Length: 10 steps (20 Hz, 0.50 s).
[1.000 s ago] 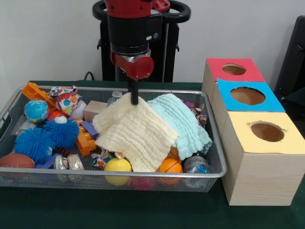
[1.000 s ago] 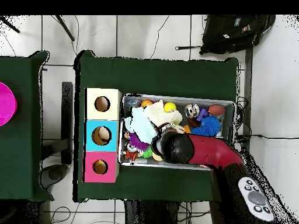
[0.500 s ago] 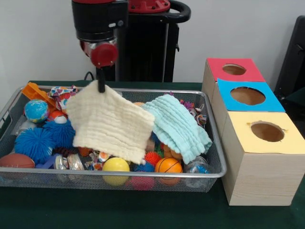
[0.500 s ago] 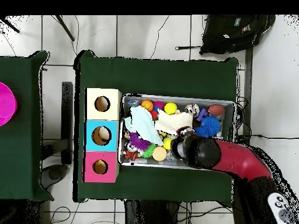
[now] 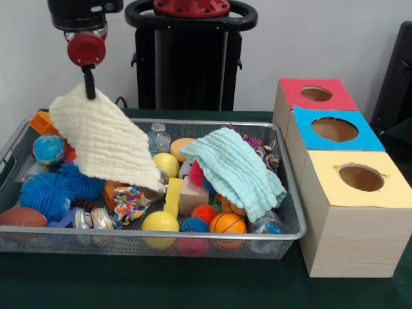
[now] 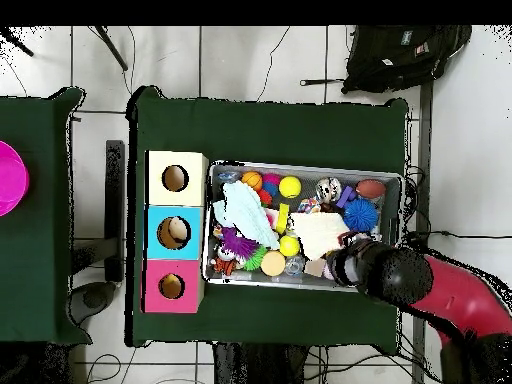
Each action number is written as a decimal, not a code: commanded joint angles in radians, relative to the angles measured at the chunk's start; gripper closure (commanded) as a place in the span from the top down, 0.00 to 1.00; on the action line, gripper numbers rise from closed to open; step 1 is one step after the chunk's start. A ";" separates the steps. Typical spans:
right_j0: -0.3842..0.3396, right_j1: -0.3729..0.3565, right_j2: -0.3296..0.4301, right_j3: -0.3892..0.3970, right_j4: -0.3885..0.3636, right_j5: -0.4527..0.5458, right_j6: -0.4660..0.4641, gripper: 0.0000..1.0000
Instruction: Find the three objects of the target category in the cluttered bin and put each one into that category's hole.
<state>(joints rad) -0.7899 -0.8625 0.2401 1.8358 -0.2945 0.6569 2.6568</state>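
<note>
My gripper point(image 5: 90, 91) is shut on one corner of a cream cloth point(image 5: 106, 138), which hangs over the left end of the wire bin point(image 5: 193, 121). A pale blue cloth point(image 5: 238, 167) lies draped over toys at the bin's right side. Between the two cloths lie a yellow ball point(image 5: 166, 164), a wooden block point(image 5: 193, 193), a yellow block point(image 5: 172, 196), a small bottle point(image 5: 158, 137) and a red spiky ball point(image 5: 206, 212). From overhead the cream cloth point(image 6: 318, 233) shows beside the arm's head point(image 6: 385, 272), which hides the gripper.
Three wooden boxes with holes stand right of the bin: red top point(image 5: 315, 94), blue top point(image 5: 335, 129), yellow top point(image 5: 360, 177). Along the bin's front are a football point(image 5: 21, 216), a blue spiky ball point(image 5: 45, 193), another yellow ball point(image 5: 159, 222) and a small basketball point(image 5: 229, 223).
The gripper has risen and swung left in the front view, carrying the cream cloth off the bin's middle. That uncovered a yellow ball, blocks and a bottle.
</note>
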 commanded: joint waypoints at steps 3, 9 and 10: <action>-0.053 -0.044 0.117 0.028 -0.073 0.149 -0.359 0.00; -0.074 -0.015 0.150 0.015 -0.085 0.140 -0.359 0.00; -0.073 -0.009 0.153 0.014 -0.088 0.134 -0.356 0.00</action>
<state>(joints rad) -0.8488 -0.8942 0.2815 1.8359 -0.3391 0.7054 2.6044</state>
